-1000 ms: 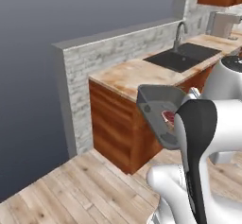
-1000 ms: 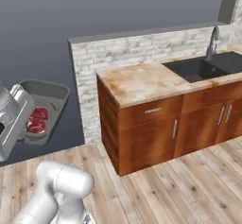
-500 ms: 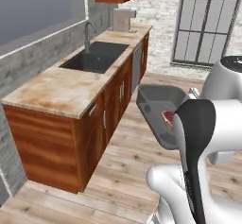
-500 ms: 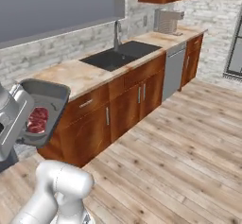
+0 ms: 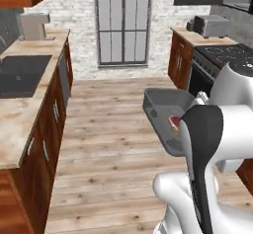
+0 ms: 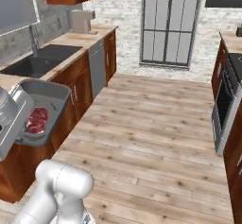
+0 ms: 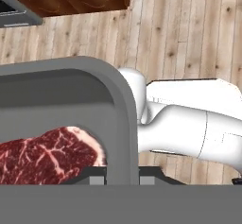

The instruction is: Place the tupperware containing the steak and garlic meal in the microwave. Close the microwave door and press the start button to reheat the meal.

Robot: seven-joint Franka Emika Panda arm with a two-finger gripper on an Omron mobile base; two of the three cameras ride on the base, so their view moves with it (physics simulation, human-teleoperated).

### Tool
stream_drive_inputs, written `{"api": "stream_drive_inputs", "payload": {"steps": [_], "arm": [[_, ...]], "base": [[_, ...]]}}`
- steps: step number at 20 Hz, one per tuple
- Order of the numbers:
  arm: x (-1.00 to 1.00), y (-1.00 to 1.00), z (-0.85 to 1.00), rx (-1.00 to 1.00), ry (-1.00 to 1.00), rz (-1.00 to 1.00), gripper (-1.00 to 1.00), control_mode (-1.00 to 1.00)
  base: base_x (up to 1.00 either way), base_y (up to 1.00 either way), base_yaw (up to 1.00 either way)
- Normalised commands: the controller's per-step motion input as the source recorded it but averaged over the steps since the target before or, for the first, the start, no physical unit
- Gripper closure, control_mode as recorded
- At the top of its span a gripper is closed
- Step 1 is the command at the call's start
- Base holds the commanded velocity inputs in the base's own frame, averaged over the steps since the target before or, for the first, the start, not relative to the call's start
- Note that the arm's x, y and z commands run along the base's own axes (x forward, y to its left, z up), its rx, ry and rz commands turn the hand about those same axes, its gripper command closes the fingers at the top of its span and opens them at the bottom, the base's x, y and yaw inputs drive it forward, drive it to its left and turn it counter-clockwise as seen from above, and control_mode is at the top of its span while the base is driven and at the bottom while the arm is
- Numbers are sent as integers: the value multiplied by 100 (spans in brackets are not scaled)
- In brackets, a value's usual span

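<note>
Hand view: jaws clamped on rim of tupperware [image 7: 71, 90] with steak [image 7: 45, 154] inside, above wooden floor [image 7: 189, 29].

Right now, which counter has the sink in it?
The wooden counter along the wall with the sink and coffee machine, not the one beside the stove holding the toaster.

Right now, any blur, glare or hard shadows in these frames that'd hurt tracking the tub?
Left base view: flat, even rendered light, no glare; the arm hides part of the tupperware. Right base view: soft and low-detail, but the steak reads clearly in the tub. Hand view: close up, tub rim sharp, steak marbling crisp, no cast shadows on the floor.
</note>
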Motion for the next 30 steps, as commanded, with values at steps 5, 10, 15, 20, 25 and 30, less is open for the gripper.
{"api": "stream_drive_inputs", "payload": {"steps": [5, 10, 15, 20, 25, 30], "arm": [[0, 0, 0, 0, 0, 0, 100, 100], [0, 0, 0, 0, 0, 0, 100, 100], [0, 0, 0, 0, 0, 0, 100, 100], [0, 0, 0, 0, 0, 0, 100, 100], [0, 0, 0, 0, 0, 0, 100, 100], [0, 0, 0, 0, 0, 0, 100, 100]], "base": [[59, 0, -55], [77, 8, -43], [99, 14, -27], [100, 5, -23], [100, 0, -32], [97, 0, -41]]}}
